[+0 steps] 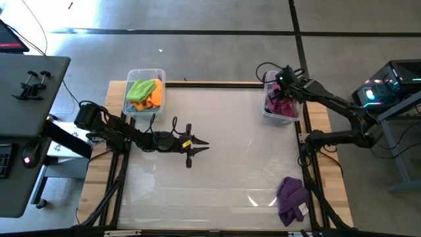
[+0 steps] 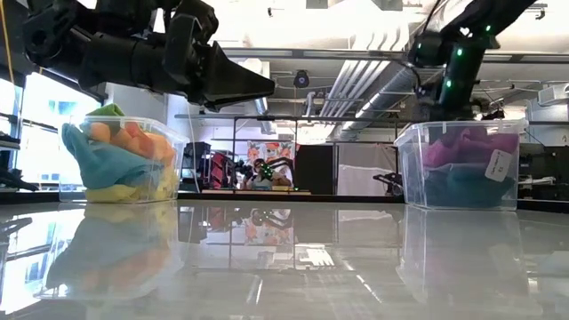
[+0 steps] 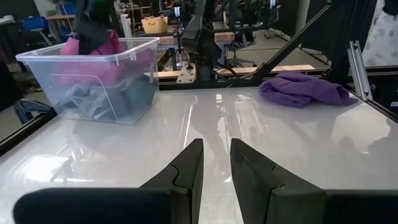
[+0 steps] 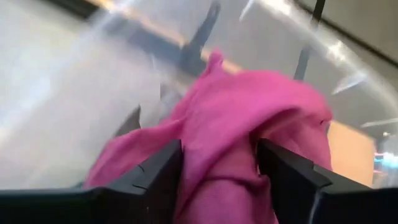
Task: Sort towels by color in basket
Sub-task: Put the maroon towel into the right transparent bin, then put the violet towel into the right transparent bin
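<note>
- The right tool point(image 1: 276, 91) hung over the clear bin point(image 1: 295, 117) at the upper right of the high view, its fingers half open around a pink towel point(image 4: 249, 143) that bunched up between them.
- In the low view that bin point(image 2: 458, 169) stood at the right, with pink cloth on top and darker teal-grey cloth beneath.
- The left tool point(image 1: 200, 145) hovered above the middle of the tabletop point(image 1: 223, 191), pointing toward the right of the high view; its fingers point(image 3: 186, 171) stood slightly apart with nothing between them.
- A second clear bin point(image 1: 135, 74) sat at the upper left of the high view, holding a lime green towel point(image 1: 139, 90) beside an orange towel point(image 1: 155, 96).
- A purple towel point(image 1: 291, 197) lay crumpled at the lower right of the tabletop, its long axis running roughly top to bottom in the high view, well apart from both bins.
</note>
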`<state>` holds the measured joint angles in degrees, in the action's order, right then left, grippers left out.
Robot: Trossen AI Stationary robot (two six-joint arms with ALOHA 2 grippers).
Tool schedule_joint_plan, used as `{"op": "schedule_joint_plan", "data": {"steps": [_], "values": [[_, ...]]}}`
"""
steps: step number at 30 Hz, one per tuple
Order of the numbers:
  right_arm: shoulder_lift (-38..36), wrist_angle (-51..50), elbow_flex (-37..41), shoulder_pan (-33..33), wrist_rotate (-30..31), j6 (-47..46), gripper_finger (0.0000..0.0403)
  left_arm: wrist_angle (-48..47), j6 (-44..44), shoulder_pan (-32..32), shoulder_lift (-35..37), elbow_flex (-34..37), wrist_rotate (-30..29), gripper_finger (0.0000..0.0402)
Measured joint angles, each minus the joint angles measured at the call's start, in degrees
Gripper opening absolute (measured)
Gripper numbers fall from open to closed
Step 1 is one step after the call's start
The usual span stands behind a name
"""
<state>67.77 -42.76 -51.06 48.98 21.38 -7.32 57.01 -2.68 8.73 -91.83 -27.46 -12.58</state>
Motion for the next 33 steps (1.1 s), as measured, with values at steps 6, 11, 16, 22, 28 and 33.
{"op": "schedule_joint_plan", "data": {"steps": [6,11,16,22,28,33], "values": [[-7.14,0.2,-1.74,-2.42,3.31,-1.83,0.0204,-0.01,0.55,0.0,0.01,0.0,0.0,0.0066],[-12.84,-0.64,-1.68,-8.39,5.35,-8.01,0.0204,-0.05,0.55,0.0,0.01,0.0,0.0,0.0066],[-13.37,2.05,-1.57,-22.9,7.27,-10.42,0.0204,-0.09,0.55,0.0,0.02,0.0,0.0,0.0066],[-11.01,10.8,-1.56,-44.57,15.99,-9.97,0.0204,-0.31,1.14,0.51,0.0,0.0,-0.02,0.0066],[-5.81,22.34,1.78,-62.39,27.23,-6.47,0.0204,-0.23,1.07,2.13,0.02,0.0,0.02,0.0066],[-1.19,46.03,14.36,-70.66,30.31,-0.36,0.0204,-0.2,1.03,2.89,0.02,0.0,0.0,0.0066]]}}
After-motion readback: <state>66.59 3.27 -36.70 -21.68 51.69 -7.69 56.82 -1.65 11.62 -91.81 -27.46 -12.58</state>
